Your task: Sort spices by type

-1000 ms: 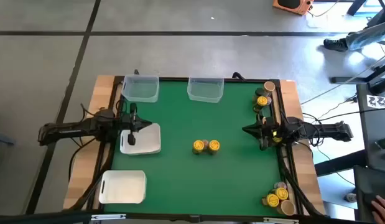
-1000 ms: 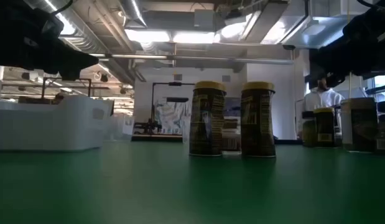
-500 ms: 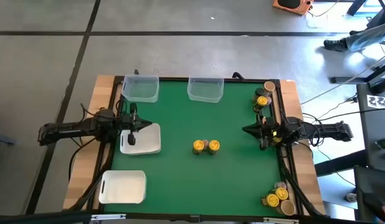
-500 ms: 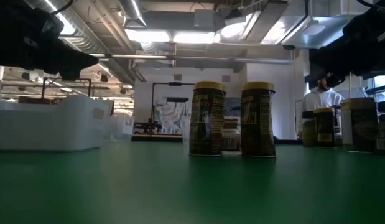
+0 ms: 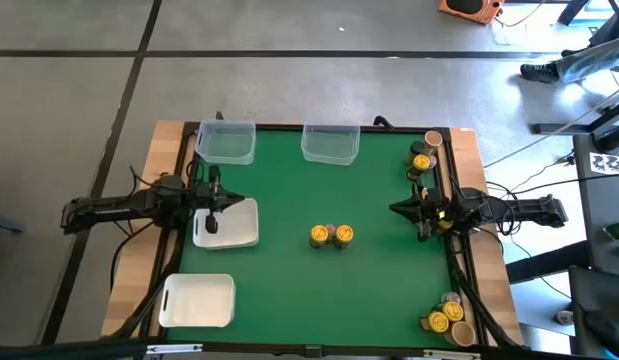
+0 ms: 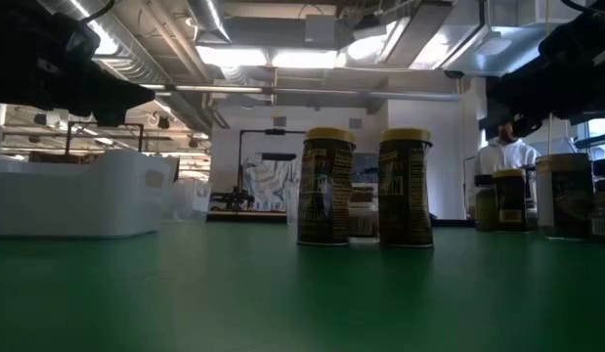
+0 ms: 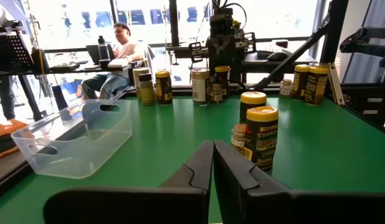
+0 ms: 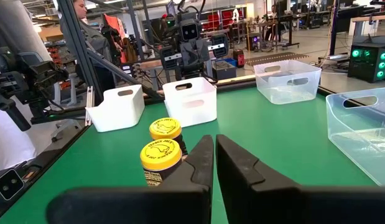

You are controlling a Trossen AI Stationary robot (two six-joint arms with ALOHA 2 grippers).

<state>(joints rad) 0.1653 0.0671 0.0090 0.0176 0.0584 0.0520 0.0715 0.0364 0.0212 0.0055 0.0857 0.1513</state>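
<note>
Hovering over a white tray (image 5: 239,222) at the desk's (image 5: 289,280) left edge, the left claw (image 5: 211,222) is pinched shut and empty. Two yellow-lidded spice jars (image 5: 331,235) stand touching at mid-desk, a smaller jar between them. More jars (image 5: 422,160) cluster at the right edge's far and near corners. Between those clusters the right claw (image 5: 421,232) hangs closed, holding nothing.

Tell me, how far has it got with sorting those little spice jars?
Nothing looks sorted yet. Both clear tubs and both white trays hold no jars. Nothing is in hand: the left gripper sits over a tray and the right gripper by the table's edge, jaws shut on nothing. Left to sort: the middle jars and the two right-edge clusters.
</note>
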